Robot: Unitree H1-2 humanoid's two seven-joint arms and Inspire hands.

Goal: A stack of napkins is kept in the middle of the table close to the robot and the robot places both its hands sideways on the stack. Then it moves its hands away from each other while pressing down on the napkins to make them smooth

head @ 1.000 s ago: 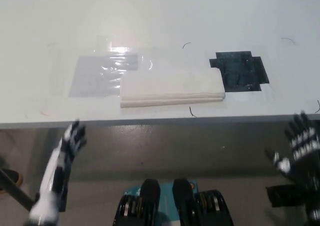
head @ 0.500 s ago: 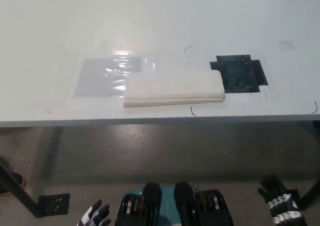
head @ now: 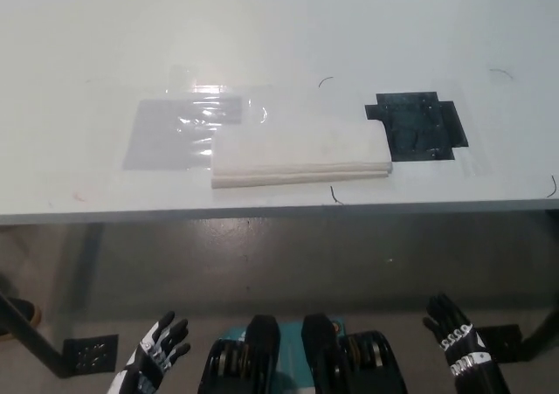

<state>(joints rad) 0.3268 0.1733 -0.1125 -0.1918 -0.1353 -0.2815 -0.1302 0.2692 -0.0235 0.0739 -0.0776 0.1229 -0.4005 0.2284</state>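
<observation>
Napkins (head: 301,154): flat white rectangular stack | table (head: 279,44): smooth, pale

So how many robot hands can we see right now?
2. The white left hand is at the bottom left, below the table edge. The black right hand is at the bottom right. Both have fingers spread and neither touches the napkins.

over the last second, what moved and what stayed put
Both hands pulled back from beside the table edge, then moved slightly forward: the left hand is at lower left, the right hand at lower right, both open and empty. The napkins and the table stayed put.
</observation>
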